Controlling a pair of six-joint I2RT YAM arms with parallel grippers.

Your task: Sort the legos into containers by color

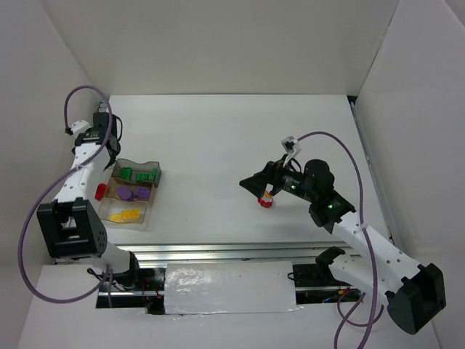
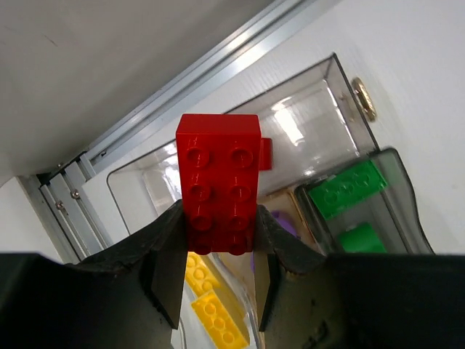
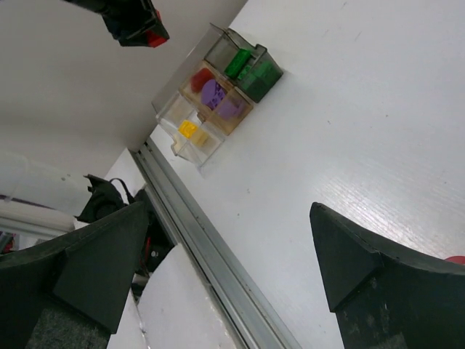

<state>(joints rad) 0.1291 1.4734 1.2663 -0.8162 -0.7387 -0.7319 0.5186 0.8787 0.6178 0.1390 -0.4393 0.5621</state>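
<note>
The left wrist view is showing what the top view is partly hiding. The left gripper [image 2: 219, 227] is clamping a red brick [image 2: 218, 163] across its long sides, at the near end. The brick is two studs wide and four long, with its studs facing the camera. Its long axis is running out along the fingers [image 2: 168, 258] and well past their tips.

Below it, the containers [image 2: 320, 94] are showing green legos [image 2: 345, 190] in one compartment and yellow legos [image 2: 214, 309] in another. The purple legos [image 2: 285, 224] are mostly hiding behind a finger. A red piece [image 2: 266, 153] is peeking out from behind the brick, too covered to give its shape.

In the top view this gripper is hanging near the far left corner of the containers, and the held brick is showing there as a red piece. The right wrist view is catching the brick only as a small red edge under the dark gripper, high above the containers.

The right gripper [image 3: 231, 218] is holding its fingers spread wide, with nothing between them. The top view is placing a red-and-yellow lego [image 1: 267, 201] on the table [image 1: 218, 131], right at the gripper's near edge. The right wrist view is cutting this lego off, leaving a red sliver at the right edge, so its shape and heading are unclear.
</note>
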